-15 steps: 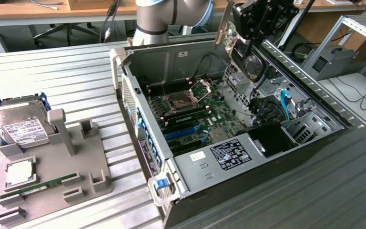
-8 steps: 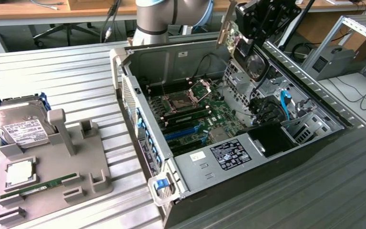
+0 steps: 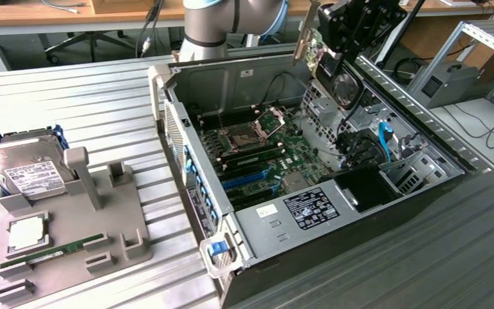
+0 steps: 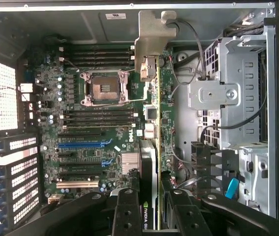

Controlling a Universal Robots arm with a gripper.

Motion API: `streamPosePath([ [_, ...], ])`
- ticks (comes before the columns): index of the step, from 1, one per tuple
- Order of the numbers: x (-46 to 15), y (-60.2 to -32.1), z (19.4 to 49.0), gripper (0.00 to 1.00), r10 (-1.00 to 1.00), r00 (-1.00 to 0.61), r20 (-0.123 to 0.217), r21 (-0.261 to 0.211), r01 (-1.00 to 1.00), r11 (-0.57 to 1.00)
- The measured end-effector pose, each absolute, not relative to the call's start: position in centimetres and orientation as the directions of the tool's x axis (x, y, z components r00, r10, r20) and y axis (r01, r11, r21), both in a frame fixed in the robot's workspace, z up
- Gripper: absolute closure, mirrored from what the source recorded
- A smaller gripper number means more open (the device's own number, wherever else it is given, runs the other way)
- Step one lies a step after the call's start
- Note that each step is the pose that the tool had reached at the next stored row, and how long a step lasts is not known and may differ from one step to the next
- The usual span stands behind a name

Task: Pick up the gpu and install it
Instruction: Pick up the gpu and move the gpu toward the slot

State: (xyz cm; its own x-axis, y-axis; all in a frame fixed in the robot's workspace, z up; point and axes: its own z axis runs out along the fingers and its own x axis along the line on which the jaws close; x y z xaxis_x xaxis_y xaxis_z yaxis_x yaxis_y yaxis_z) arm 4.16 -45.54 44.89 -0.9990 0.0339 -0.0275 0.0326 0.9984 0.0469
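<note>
"Silver bracket [image 3: 302, 38], dark board: is that the gpu [image 3: 314, 46] we see in the air?"

"It is. We see the gripper [image 3: 341, 55] closed partway and clamped on it, a black finger [image 4: 125, 211] on each face of the card. The card hangs on edge above the open computer case [image 3: 256, 228], clear of the motherboard [image 3: 256, 154] and in none of its slots."

"Where over the case do we place it?"

"Toward the exterior view's right, over the far side, near the metal drive cage [image 3: 316, 109]. From the wrist view we look down its thin edge. The bracket sits at the end away from the gripper, toward one wall of the case, and the card runs in line with the strip between the motherboard and the drive cage. The open processor socket [image 4: 102, 88] lies off to one side, apart from it."

"And what do we note on the table [image 3: 84, 103]?"

"On its slatted metal top, at the exterior view's left, a grey holder [image 3: 114, 222] stands well apart from the case. A hard drive [image 3: 28, 170] sits at its far end, a processor chip [image 3: 26, 233] lies flat nearer us, and a green memory stick [image 3: 54, 251] rests in a slot just beside the chip. The robot's arm [image 3: 208, 26] rises behind the case."
</note>
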Motion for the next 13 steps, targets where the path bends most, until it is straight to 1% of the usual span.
streamPosePath([
  [13,4.26,-45.49,44.89,0.73,0.034,-0.999,-0.028,0.047,0.033,0.998],
])
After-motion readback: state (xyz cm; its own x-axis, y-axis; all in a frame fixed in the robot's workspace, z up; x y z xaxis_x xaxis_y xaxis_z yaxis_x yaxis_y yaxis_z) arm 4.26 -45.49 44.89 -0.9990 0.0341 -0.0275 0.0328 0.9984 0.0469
